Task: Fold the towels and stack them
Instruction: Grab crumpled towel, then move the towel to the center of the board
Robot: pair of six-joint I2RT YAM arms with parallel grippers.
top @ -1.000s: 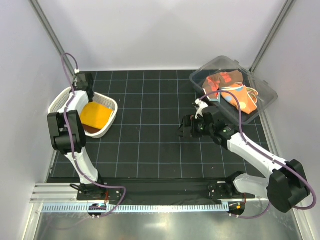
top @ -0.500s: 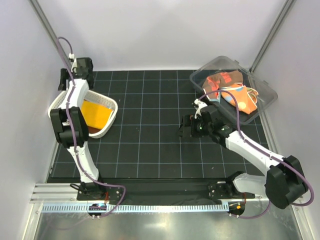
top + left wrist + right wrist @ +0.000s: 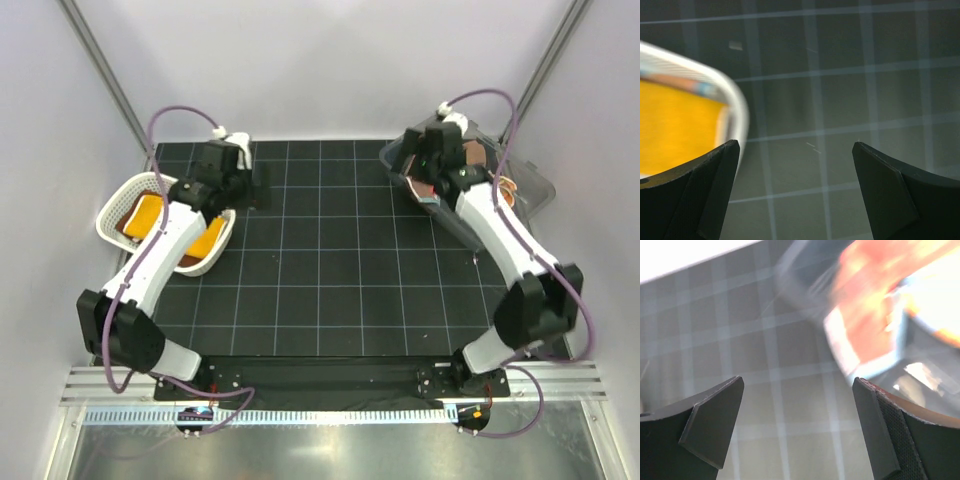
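Black gridded mat (image 3: 330, 260) enclosed by white walls, seen from above. At the left of the frame, the white mesh basket (image 3: 112, 210) holds a yellow-orange towel (image 3: 145, 212). Beside its upper right rim hangs the left gripper (image 3: 795, 145), jaws spread wide with only mat between them. In the left wrist view, the basket rim and the yellow cloth fill the left edge. At the upper right, the clear bin (image 3: 540, 185) contains the remaining towels. The right gripper (image 3: 798, 380) hovers at its near-left corner, jaws wide and empty. A blurred red-orange towel (image 3: 865, 315) lies in the upper right of its wrist view.
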